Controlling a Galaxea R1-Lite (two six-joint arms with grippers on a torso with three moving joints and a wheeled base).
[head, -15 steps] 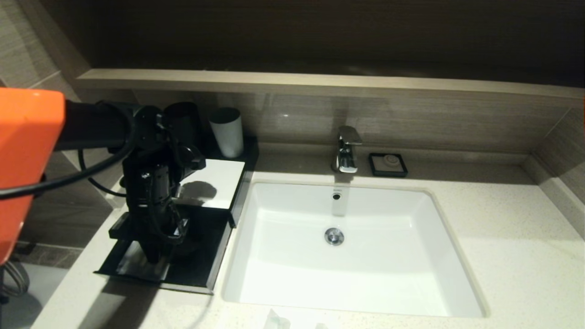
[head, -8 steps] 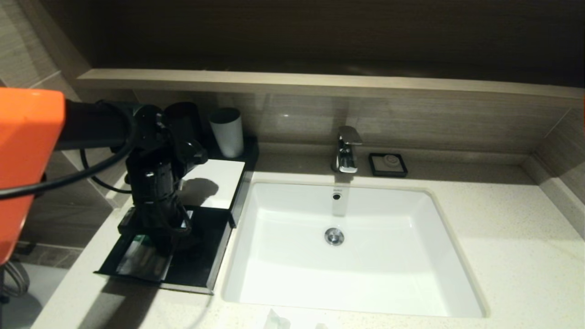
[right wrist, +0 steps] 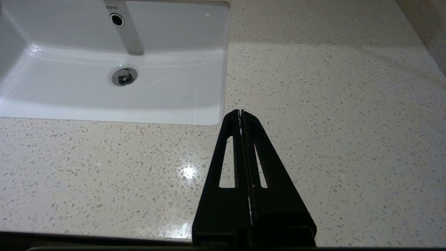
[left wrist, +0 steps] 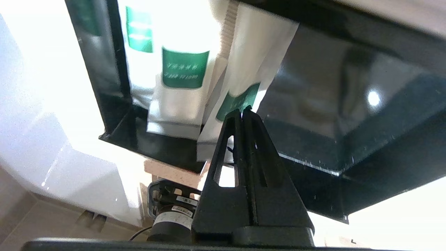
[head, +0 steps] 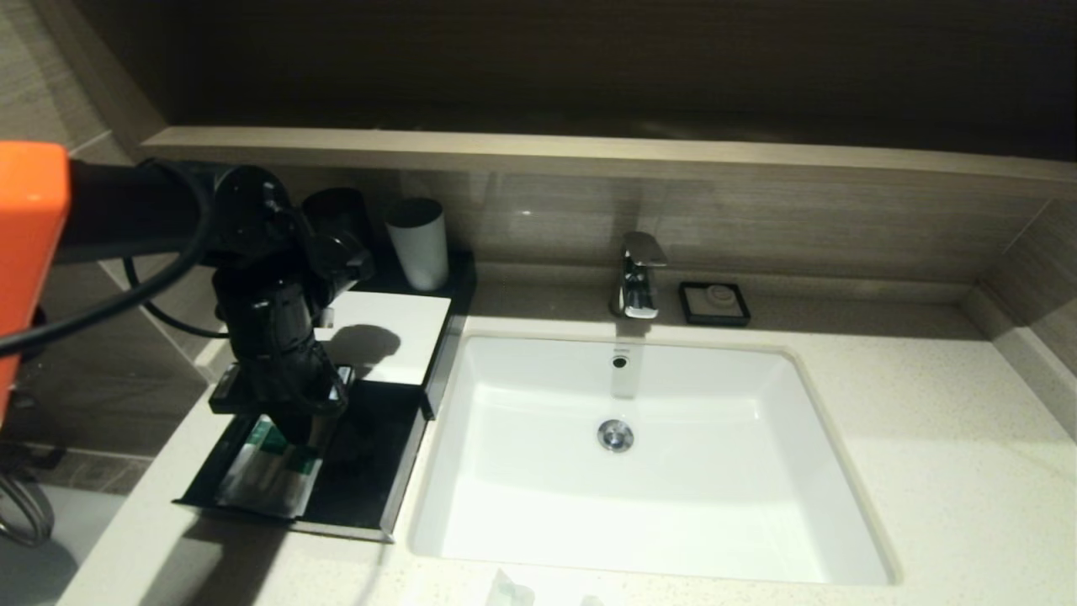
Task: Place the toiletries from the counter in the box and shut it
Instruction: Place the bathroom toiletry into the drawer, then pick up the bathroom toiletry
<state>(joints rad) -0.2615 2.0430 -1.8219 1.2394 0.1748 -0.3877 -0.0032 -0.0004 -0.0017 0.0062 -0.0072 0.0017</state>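
Black and shiny, the box [head: 395, 421] sits on the counter [head: 925, 471] just left of the white sink [head: 505, 539] in the head view, with its shallow drawer pulled out toward the counter's front edge. The left gripper [head: 296, 444] points down over the drawer, and below it lie the toiletries [head: 269, 480], white packets with green print. Their long axis runs from the box's white top panel [head: 395, 337] toward the front edge, along the drawer's pull-out direction. At the near counter edge two more small pale packets [head: 509, 591] peek into view.

Seen from the left wrist, the left gripper [left wrist: 242, 112] has its two fingers pressed together with nothing between them (the tips are just over the green label of one packet; whether they touch it I cannot tell). The toiletries [left wrist: 181, 90] lie side by side inside the drawer, near its side wall.

Seen from the right wrist, the right gripper [right wrist: 241, 112] is also closed tight and empty, hanging over bare counter [right wrist: 331, 122] beside the sink [right wrist: 104, 97].
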